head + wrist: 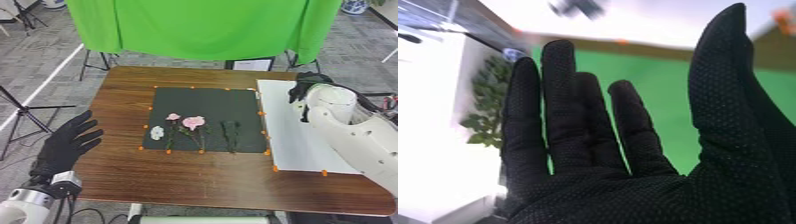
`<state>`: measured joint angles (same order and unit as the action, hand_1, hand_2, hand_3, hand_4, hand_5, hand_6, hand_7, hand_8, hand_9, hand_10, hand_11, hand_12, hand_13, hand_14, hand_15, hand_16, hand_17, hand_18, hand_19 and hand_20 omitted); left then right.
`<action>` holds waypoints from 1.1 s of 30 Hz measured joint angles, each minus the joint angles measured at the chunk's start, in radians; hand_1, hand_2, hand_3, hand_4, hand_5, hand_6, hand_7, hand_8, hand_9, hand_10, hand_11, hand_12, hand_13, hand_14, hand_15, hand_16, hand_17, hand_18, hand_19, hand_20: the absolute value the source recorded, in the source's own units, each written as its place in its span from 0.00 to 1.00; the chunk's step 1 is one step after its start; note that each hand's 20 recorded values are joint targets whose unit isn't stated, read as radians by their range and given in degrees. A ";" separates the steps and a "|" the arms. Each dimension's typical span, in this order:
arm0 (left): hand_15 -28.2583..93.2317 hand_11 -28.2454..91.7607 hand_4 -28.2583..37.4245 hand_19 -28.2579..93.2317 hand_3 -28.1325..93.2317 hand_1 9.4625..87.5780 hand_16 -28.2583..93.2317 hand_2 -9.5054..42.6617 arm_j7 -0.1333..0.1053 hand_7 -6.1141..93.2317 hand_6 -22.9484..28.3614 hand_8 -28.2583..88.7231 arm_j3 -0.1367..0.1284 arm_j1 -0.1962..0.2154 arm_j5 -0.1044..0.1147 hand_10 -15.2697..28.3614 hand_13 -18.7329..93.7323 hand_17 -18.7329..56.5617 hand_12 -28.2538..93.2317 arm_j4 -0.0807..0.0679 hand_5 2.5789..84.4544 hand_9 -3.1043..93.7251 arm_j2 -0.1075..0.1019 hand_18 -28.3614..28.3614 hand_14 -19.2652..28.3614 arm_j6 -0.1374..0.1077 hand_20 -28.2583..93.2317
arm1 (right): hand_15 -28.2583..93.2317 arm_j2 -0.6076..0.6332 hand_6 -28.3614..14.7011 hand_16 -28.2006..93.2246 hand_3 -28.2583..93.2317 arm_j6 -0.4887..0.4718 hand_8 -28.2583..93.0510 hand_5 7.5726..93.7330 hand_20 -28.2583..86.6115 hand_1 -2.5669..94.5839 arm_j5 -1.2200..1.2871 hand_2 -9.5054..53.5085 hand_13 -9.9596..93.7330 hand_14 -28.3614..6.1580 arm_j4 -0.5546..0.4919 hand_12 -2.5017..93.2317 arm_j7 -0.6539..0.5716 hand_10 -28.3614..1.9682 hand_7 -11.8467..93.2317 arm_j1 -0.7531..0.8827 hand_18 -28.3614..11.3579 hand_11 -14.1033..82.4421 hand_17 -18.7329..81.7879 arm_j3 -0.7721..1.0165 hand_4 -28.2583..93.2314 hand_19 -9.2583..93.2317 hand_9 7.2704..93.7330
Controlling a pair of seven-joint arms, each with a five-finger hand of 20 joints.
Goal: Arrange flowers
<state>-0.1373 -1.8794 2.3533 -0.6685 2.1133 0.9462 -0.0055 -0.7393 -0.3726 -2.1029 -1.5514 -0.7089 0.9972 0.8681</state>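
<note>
My right hand [313,78], part-hidden by its arm [332,96]: fingers straight, empty, at white sheet [298,142]. Left hand [60,150]: fingers extended. Pink flowers [193,122]: on black mat [191,100]. Dark stems [231,136]: indistinct. Green cloth [204,30]: beyond table [124,175].

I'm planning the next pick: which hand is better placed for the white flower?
Probably the left hand: it is open and nearer the white flower. The right hand is over the white sheet, with the larger pink flower between.
</note>
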 measured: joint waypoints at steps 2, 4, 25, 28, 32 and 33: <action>0.57 0.42 0.00 0.59 0.83 0.20 0.22 0.14 0.001 0.27 0.53 0.15 0.000 0.000 0.000 0.63 0.33 0.12 0.37 0.000 0.30 0.27 0.000 0.88 0.74 0.000 0.33 | 0.71 0.007 0.59 0.36 0.98 -0.006 0.09 0.32 0.52 0.29 -0.001 0.00 0.54 0.54 0.003 0.26 -0.002 0.54 0.46 0.028 0.20 0.46 0.33 0.019 0.00 0.70 0.41; 0.57 0.42 0.00 0.59 0.83 0.20 0.22 0.14 0.002 0.27 0.53 0.15 -0.001 0.000 0.000 0.63 0.33 0.12 0.37 0.000 0.30 0.27 0.000 0.88 0.74 0.000 0.33 | 0.72 0.010 0.61 0.37 0.98 -0.007 0.08 0.35 0.53 0.30 -0.002 0.00 0.55 0.55 0.008 0.26 -0.002 0.57 0.48 0.050 0.20 0.47 0.33 0.031 0.00 0.70 0.43; 0.57 0.42 0.00 0.59 0.82 0.20 0.22 0.14 0.006 0.27 0.53 0.14 -0.002 -0.003 0.001 0.62 0.33 0.12 0.37 -0.006 0.30 0.27 -0.005 0.88 0.74 0.002 0.33 | 0.74 0.018 0.76 0.47 0.93 0.279 0.19 0.75 0.55 0.51 -0.098 0.00 0.84 0.72 0.073 0.49 0.091 0.76 0.55 0.091 0.32 0.34 0.44 -0.053 0.00 0.75 0.94; 0.57 0.42 0.00 0.59 0.83 0.20 0.22 0.14 0.006 0.27 0.53 0.14 -0.002 -0.003 0.001 0.63 0.33 0.12 0.37 -0.006 0.30 0.27 -0.005 0.88 0.74 0.002 0.33 | 0.74 0.018 0.76 0.47 0.94 0.281 0.19 0.75 0.55 0.51 -0.116 0.00 0.84 0.72 0.071 0.50 0.097 0.76 0.55 0.095 0.32 0.34 0.45 -0.053 0.00 0.76 0.95; 0.57 0.42 0.00 0.59 0.82 0.20 0.22 0.14 0.007 0.27 0.53 0.15 -0.003 -0.003 0.001 0.62 0.33 0.12 0.37 -0.006 0.30 0.27 -0.006 0.88 0.74 0.002 0.33 | 0.75 0.024 0.76 0.47 0.94 0.291 0.19 0.76 0.55 0.51 -0.117 0.00 0.84 0.71 0.047 0.50 0.112 0.76 0.55 0.106 0.32 0.34 0.45 -0.048 0.00 0.76 0.95; 0.57 0.42 0.00 0.59 0.82 0.20 0.22 0.14 0.007 0.26 0.53 0.15 -0.004 -0.003 0.001 0.62 0.33 0.12 0.37 -0.006 0.30 0.27 -0.006 0.88 0.74 0.002 0.33 | 0.75 0.028 0.76 0.47 0.94 0.298 0.19 0.76 0.55 0.51 -0.117 0.00 0.84 0.72 0.033 0.50 0.119 0.76 0.55 0.109 0.32 0.34 0.45 -0.048 0.00 0.76 0.95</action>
<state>-0.1307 -1.8830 2.3501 -0.6677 2.1076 0.9406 -0.0034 -0.7117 -0.0747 -2.2198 -1.5185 -0.5899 1.1062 0.8200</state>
